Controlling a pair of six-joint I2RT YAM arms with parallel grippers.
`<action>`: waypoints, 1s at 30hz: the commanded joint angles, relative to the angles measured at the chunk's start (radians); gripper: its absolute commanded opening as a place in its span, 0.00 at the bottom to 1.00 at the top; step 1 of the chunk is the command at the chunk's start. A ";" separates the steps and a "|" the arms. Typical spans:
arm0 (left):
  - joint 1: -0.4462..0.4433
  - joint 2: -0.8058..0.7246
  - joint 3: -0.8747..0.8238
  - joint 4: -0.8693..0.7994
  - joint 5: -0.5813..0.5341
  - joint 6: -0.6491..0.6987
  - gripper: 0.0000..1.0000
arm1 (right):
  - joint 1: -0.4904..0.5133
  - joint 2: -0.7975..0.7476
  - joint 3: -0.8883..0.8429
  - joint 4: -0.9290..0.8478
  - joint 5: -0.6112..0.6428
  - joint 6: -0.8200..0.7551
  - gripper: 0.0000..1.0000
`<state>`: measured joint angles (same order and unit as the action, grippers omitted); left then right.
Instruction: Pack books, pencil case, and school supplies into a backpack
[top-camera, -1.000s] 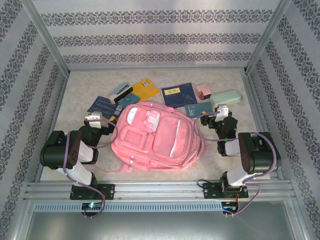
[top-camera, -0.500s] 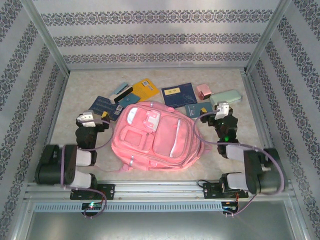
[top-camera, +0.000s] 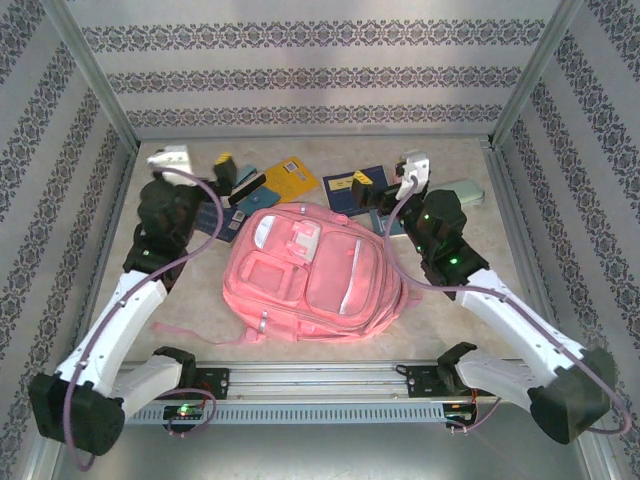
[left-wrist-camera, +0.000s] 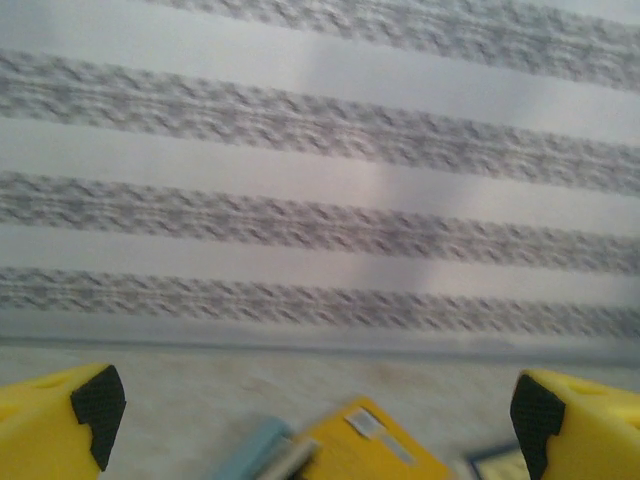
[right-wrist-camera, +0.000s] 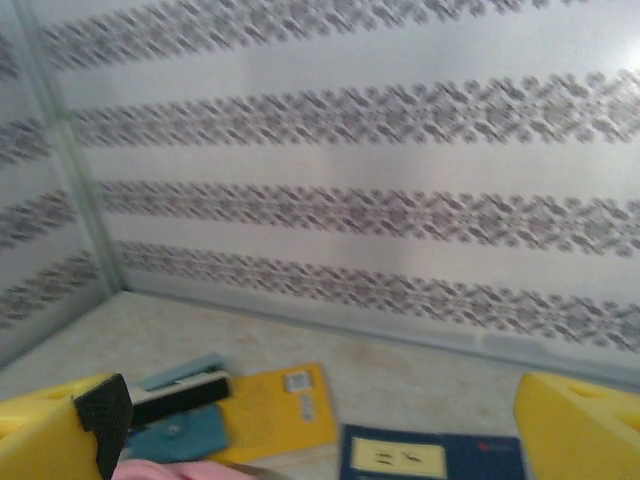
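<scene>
While both arms hang raised over the table (top-camera: 460, 330), the left gripper (left-wrist-camera: 310, 410) and right gripper (right-wrist-camera: 315, 415) stand with jaws wide apart, holding nothing. The backpack (top-camera: 315, 270) lies mid-table, front up. Beyond it, the yellow-orange book (top-camera: 292, 178) lies at 12 o'clock beside the black-and-white bar (top-camera: 246, 186), and the navy book (right-wrist-camera: 430, 455) at 1. At 2 o'clock, the right wrist partly hides the pencil case (top-camera: 468, 192).

The pale marbled table (top-camera: 300, 150) carries a pink backpack (top-camera: 315, 275) at its middle, with thin books (top-camera: 290, 178) and a mint pencil case (top-camera: 470, 192) lying flat just behind it.
</scene>
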<state>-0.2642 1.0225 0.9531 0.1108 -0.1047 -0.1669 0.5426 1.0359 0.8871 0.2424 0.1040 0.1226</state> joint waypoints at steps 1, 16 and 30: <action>-0.112 0.088 0.242 -0.671 -0.171 -0.099 1.00 | 0.101 -0.003 0.219 -0.511 0.179 0.066 0.98; -0.089 0.264 0.387 -1.056 0.183 -0.386 1.00 | -0.236 -0.085 0.125 -0.868 -0.207 0.499 0.98; -0.089 0.147 0.149 -1.246 0.165 -0.455 0.98 | -0.314 0.218 0.065 -1.020 -0.327 0.462 0.76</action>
<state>-0.3588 1.2068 1.1141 -1.0027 0.1131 -0.6109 0.2474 1.2144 0.9642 -0.7055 -0.2050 0.6109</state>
